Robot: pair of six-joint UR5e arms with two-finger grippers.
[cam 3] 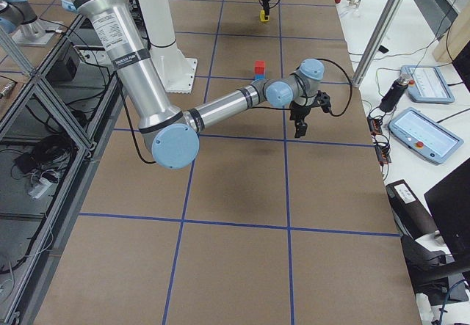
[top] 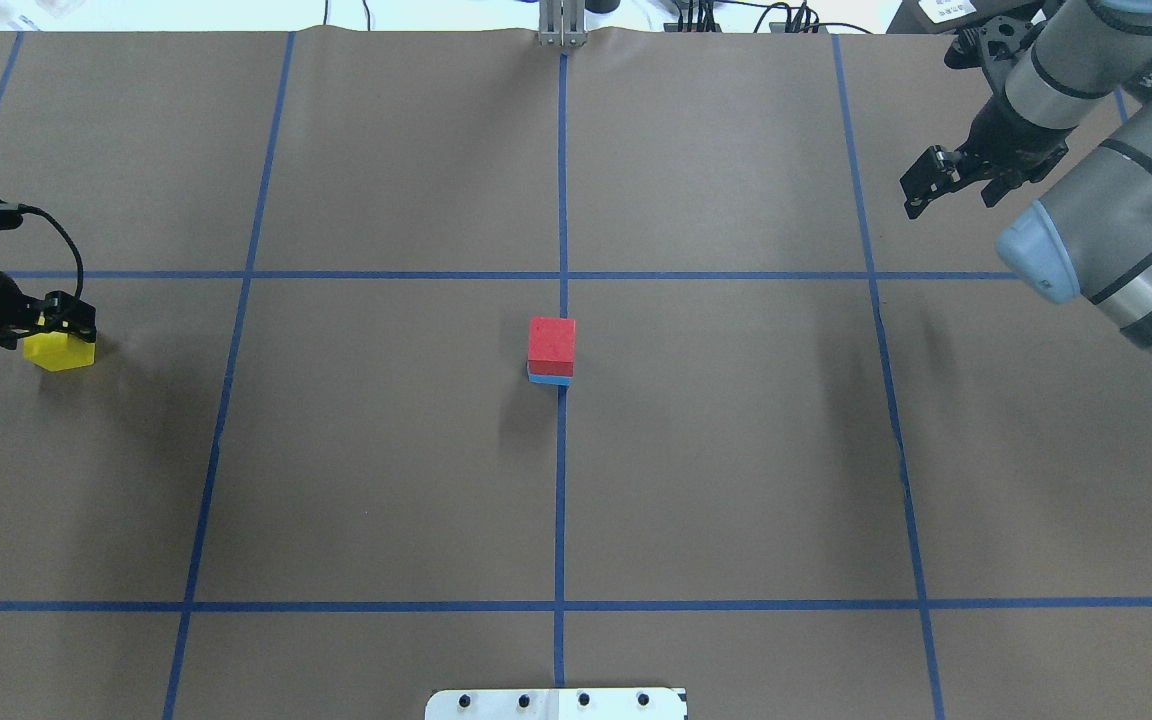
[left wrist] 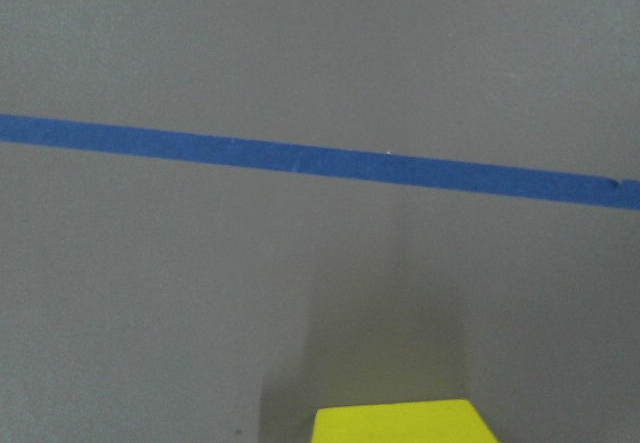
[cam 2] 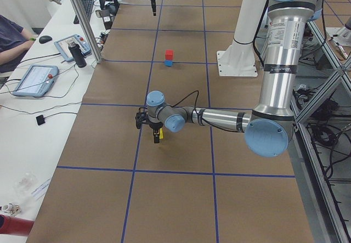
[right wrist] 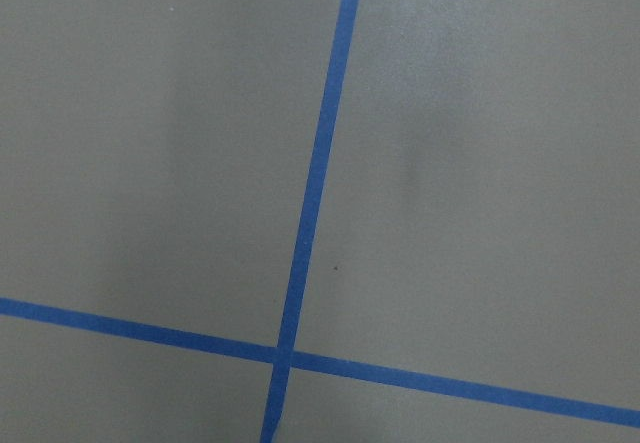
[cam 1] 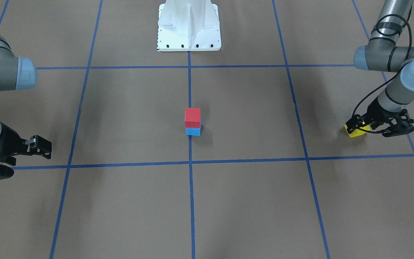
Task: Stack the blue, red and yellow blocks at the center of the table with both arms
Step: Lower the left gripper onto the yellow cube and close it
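- yellow block [left wrist: 400,423] right under the left wrist lens, only its top edge showing at the bottom of that view; one blue tape line [left wrist: 300,158] beyond it
- left gripper [cam 1: 360,126] low over that block, jaws to either side of it; whether they are clamped on it or only set around it, cannot tell; block looks to sit on the table [cam 1: 250,201]
- red block [cam 1: 192,117] squarely on blue block [cam 1: 193,131], well apart from the left gripper, roughly midway between the two grippers
- right gripper [top: 946,185] released, nothing in it, well clear of the stack
- step in hand, as judged: pickup of the last block
- next move calls for a firm grip, a lift clear of the table, a carry to above the red block, a square and gentle set-down; a nudge could topple the pair
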